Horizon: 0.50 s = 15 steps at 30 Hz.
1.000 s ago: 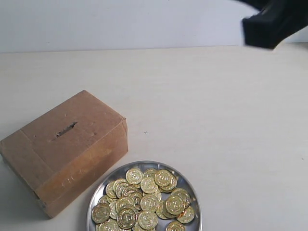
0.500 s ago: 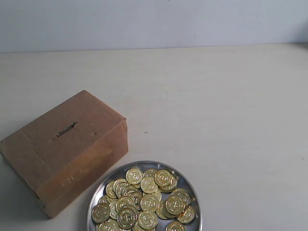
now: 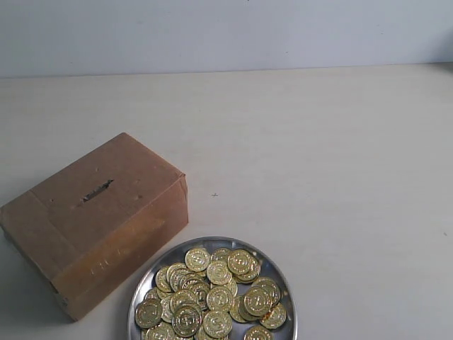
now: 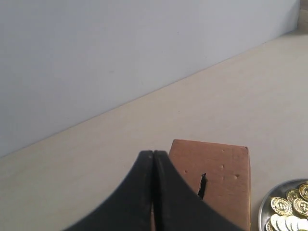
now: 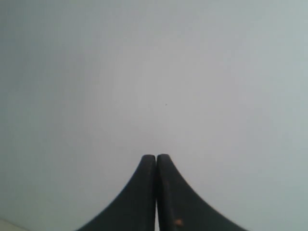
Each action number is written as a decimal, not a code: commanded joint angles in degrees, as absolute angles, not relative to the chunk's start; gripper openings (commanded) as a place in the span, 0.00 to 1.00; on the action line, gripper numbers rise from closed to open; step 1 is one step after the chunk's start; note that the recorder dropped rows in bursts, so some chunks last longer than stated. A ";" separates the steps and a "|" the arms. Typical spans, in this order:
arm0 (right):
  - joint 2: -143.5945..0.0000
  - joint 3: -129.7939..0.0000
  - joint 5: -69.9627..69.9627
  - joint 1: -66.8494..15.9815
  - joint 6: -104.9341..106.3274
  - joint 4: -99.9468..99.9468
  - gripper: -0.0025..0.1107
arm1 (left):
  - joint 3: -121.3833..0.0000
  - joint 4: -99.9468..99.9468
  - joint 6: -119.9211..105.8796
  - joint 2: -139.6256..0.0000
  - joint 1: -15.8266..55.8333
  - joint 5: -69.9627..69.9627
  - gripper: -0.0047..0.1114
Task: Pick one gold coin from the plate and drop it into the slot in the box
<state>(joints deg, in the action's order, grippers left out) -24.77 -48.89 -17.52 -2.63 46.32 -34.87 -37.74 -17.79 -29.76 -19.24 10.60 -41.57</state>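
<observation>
Box point(image 3: 95, 227): brown cardboard, standing on the table point(image 3: 325, 177), well back from the table's far edge; box slot point(image 3: 97, 190) cut in its top face. Plate point(image 3: 157, 265): silver, just beside the box's lower corner, heaped with gold coins point(image 3: 216, 294). Left hand point(image 4: 153, 155): tips pressed together, holding nothing, raised above the table, with box and slot ahead of it, apart. Right hand point(image 5: 156, 158): pressed together, empty, facing the plain wall point(image 5: 154, 72).
</observation>
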 commanded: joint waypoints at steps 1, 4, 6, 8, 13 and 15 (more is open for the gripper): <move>-24.38 -48.43 -17.42 -2.32 46.12 -36.70 0.02 | -37.55 -18.86 -29.58 -18.80 10.49 -41.33 0.04; -23.45 -48.43 -17.70 -2.32 46.12 -33.69 0.02 | -37.55 -18.86 -29.58 -18.00 10.49 -41.33 0.04; -23.17 -48.43 -17.70 -2.32 46.12 -29.86 0.02 | -36.96 -18.33 -29.58 -17.48 10.49 -41.15 0.04; -23.05 -48.43 -17.70 -2.32 46.12 -24.63 0.02 | -35.50 -18.23 -29.58 -16.51 10.49 -39.60 0.04; -22.97 -48.39 -17.70 -2.32 46.12 -17.23 0.02 | -28.63 -17.63 -29.58 -12.25 10.41 -31.67 0.04; -22.97 -47.88 -17.30 -2.32 46.12 -15.44 0.02 | -25.78 -17.18 -29.58 -10.49 10.41 -29.00 0.04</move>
